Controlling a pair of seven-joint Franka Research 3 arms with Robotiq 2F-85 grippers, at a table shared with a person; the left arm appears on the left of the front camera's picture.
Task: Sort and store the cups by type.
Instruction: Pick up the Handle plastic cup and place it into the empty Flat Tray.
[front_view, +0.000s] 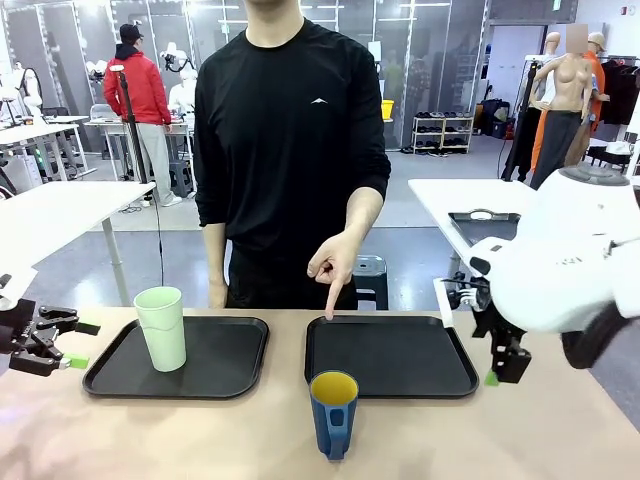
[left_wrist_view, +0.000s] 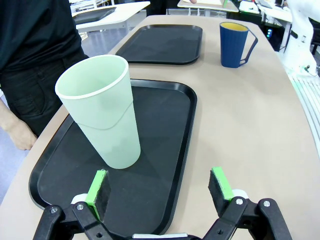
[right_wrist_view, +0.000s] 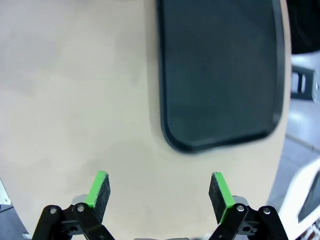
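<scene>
— Tumbler (left_wrist_view: 102, 112) stands just ahead of the left end effector (left_wrist_view: 159, 189), upright on the left tray (left_wrist_view: 170, 150). The jaws are spread wide and hold nothing.
— So that cup looks stored. And the mug (left_wrist_view: 235, 45)?
— Far beyond that end effector, on the bare counter (front_view: 200, 440), just short of the right tray (front_view: 390, 355).
— The right end effector (right_wrist_view: 159, 192)?
— Released too, empty, with that tray's corner ahead of it. The mug sits off to its side, toward the middle.
— The person's hand (front_view: 335, 265) points a finger down at that tray's far edge.
— Then I'd judge the mug is the step in hand. The right arm needs to swing over, close on its body or handle, and set it in that tray.
</scene>
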